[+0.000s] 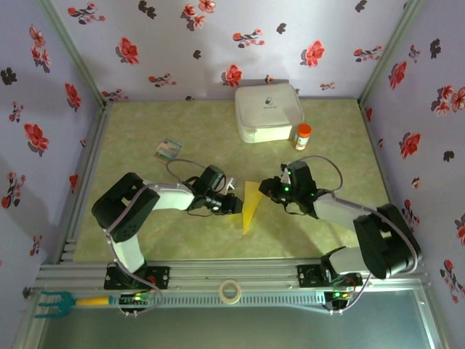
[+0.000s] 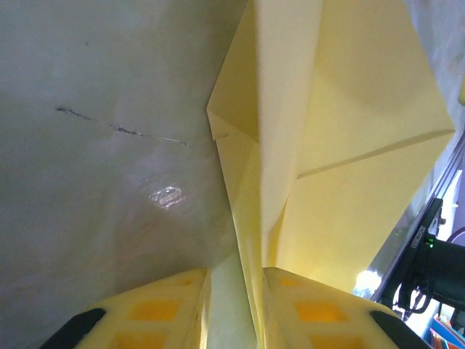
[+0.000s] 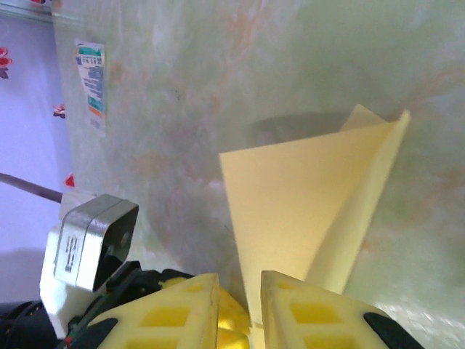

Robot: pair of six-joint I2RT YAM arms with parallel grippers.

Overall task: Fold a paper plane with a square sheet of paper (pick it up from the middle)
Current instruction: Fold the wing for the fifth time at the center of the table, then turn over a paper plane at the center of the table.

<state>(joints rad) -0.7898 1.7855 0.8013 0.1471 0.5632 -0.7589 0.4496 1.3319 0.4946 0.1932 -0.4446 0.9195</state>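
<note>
The yellow paper (image 1: 250,206) is folded into a narrow pointed shape with creases, its tip toward the near edge, in the middle of the table between both grippers. My left gripper (image 1: 236,204) sits against its left side. In the left wrist view the folded ridge of the paper (image 2: 349,145) runs between the fingers of the left gripper (image 2: 236,280), lying against the right finger with a gap to the left one. My right gripper (image 1: 267,187) is at the paper's upper right. In the right wrist view its jaws (image 3: 240,280) stand slightly apart, with the paper's (image 3: 305,203) edge between them.
A white rounded box (image 1: 267,113) and an orange-capped bottle (image 1: 302,136) stand at the back. A small teal-and-white card (image 1: 168,150) lies back left. A tape roll (image 1: 230,291) and a green tool (image 1: 51,303) rest on the near rail.
</note>
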